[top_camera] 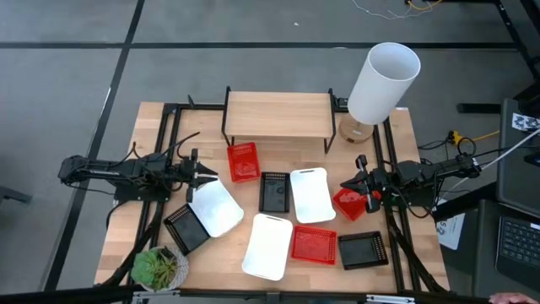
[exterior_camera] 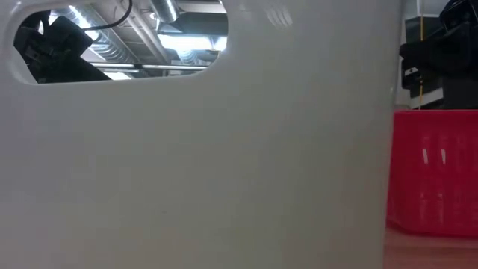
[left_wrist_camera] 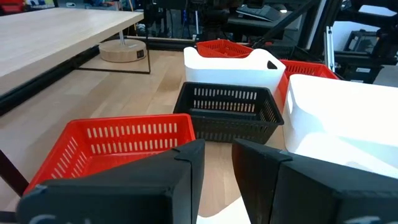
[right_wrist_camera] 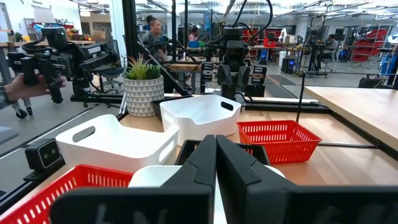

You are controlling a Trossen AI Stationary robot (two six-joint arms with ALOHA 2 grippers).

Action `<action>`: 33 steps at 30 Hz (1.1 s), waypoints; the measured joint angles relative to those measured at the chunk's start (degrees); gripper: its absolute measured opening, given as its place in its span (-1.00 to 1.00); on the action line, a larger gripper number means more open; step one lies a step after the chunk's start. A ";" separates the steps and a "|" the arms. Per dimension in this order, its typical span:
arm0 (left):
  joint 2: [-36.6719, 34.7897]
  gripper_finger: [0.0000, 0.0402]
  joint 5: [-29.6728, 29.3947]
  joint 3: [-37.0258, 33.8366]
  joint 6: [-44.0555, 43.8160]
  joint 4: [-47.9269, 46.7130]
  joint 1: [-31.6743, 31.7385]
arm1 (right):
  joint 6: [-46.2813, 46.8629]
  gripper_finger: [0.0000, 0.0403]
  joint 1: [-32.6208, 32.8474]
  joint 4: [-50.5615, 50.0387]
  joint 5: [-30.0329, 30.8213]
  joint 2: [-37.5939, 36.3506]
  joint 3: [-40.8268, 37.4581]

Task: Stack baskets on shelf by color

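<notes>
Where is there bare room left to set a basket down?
The shelf top is entirely bare. A strip of tabletop is free left of the shelf, down to the left gripper. From the red basket by the shelf to the black basket at the front right, it is crowded.

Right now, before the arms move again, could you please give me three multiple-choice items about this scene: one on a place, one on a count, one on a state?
1. Where does the potted plant stand?
A. On the shelf
B. At a table corner on the left arm's side
C. Inside a basket

2. How many red baskets show in the high view?
A. One
B. Three
C. Five

3. How do the right gripper jaws stand?
A. Shut
B. Wide open
C. Out of sight

Answers:
1 B, as the high view shows it at that corner, far from the shelf.
2 B, as one lies near the shelf and two more nearer the right arm.
3 A, as the right wrist view shows them pressed together.
</notes>
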 joint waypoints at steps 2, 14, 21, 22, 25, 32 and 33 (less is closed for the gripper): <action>0.00 -0.63 -0.01 -0.01 0.10 0.00 0.01 | 0.00 -0.94 0.00 0.00 0.00 0.01 -0.01; 0.00 -0.63 -0.17 -0.02 7.52 0.00 0.01 | 0.00 -0.94 0.00 -0.02 -0.01 0.00 0.00; 0.00 -0.63 -0.17 -0.02 7.01 0.14 0.01 | 0.00 -0.94 0.00 0.00 -0.01 0.00 0.00; 0.00 -0.63 -0.10 -0.02 6.01 0.16 0.01 | 0.00 -0.94 0.00 -0.02 -0.01 0.00 -0.02; 0.02 -0.63 0.04 -0.02 0.48 1.21 0.01 | 0.00 -0.94 0.00 0.00 0.00 0.00 0.00; 0.00 -0.63 0.15 -0.02 -4.61 5.66 0.01 | 0.00 -0.94 0.00 0.00 0.01 0.00 -0.02; 0.02 -0.63 0.16 -0.02 -4.61 6.12 0.01 | 0.00 -0.94 0.00 0.00 0.01 0.00 0.00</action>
